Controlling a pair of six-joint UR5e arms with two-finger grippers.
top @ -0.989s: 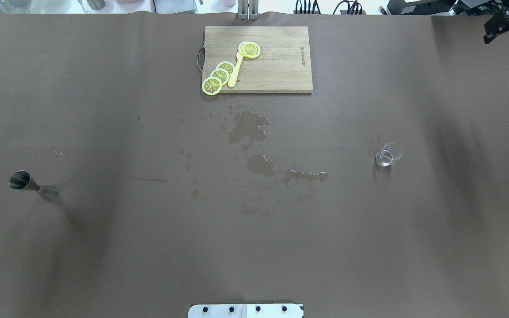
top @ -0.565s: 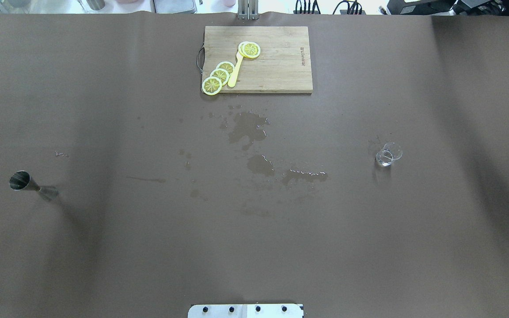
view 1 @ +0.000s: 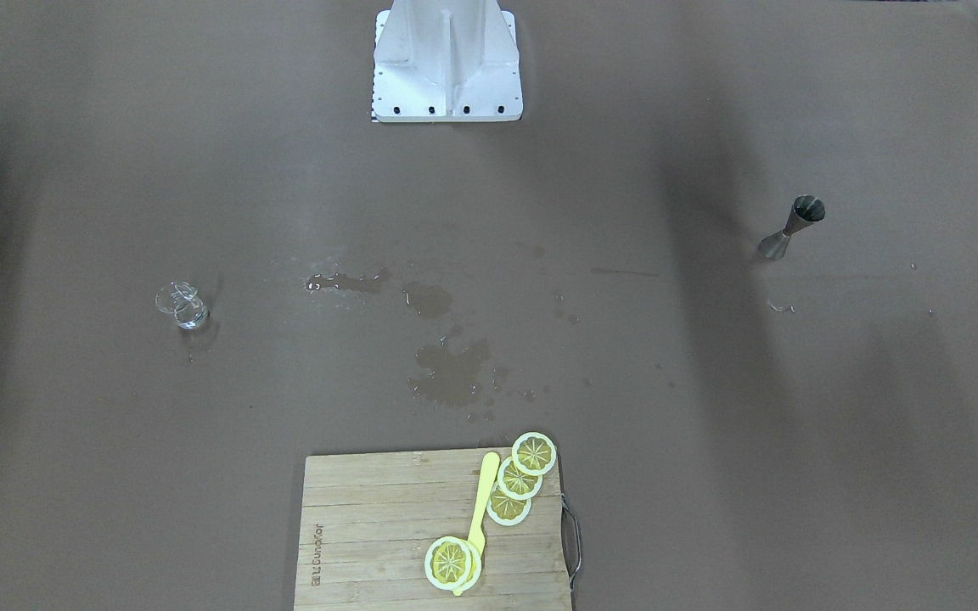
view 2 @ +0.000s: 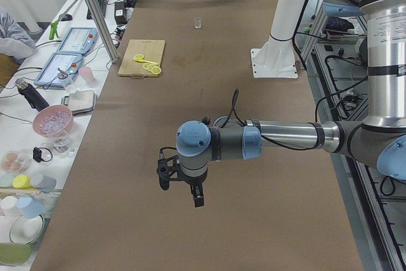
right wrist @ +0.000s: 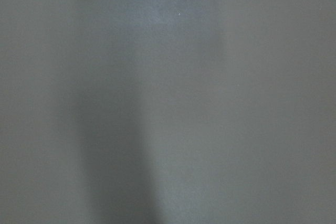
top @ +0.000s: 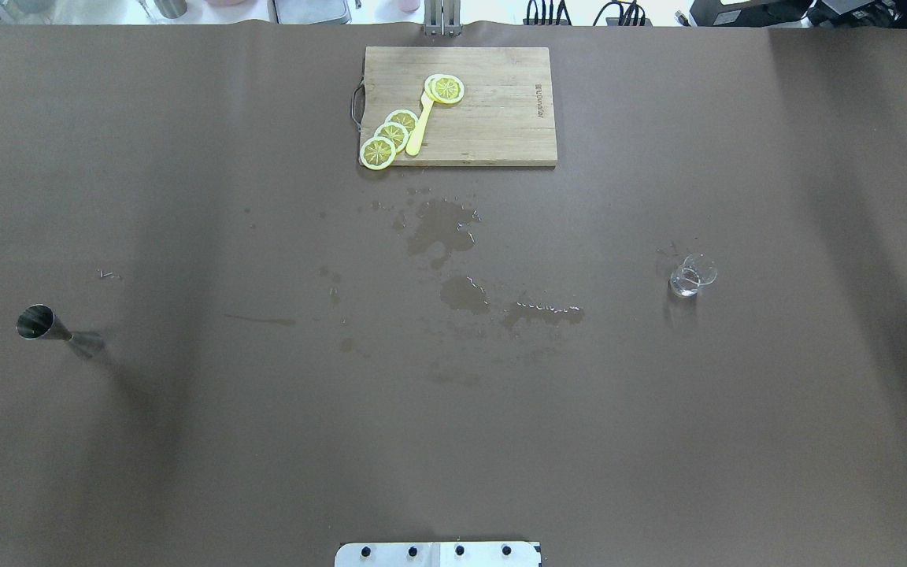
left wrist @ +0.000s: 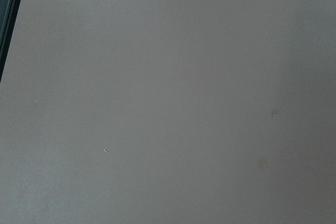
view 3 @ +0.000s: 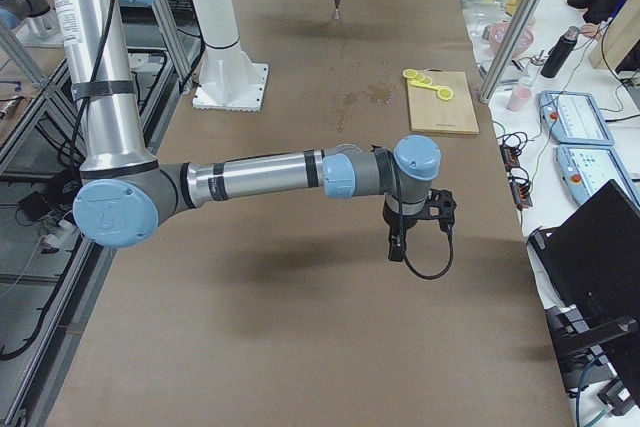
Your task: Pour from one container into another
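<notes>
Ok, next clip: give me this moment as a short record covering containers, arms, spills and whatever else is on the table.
jigger: steel, upright, on the table, robot's left side
glass: small, clear, upright, robot's right side; contents too small to tell
left pincer: above bare table near its left end, nothing visibly held; open or shut cannot be told
right pincer: above bare table near its right end, nothing visibly held; open or shut cannot be told
wet patches: mid-table, between the two containers
cutting board: far edge, carrying lemon slices and a yellow utensil
</notes>
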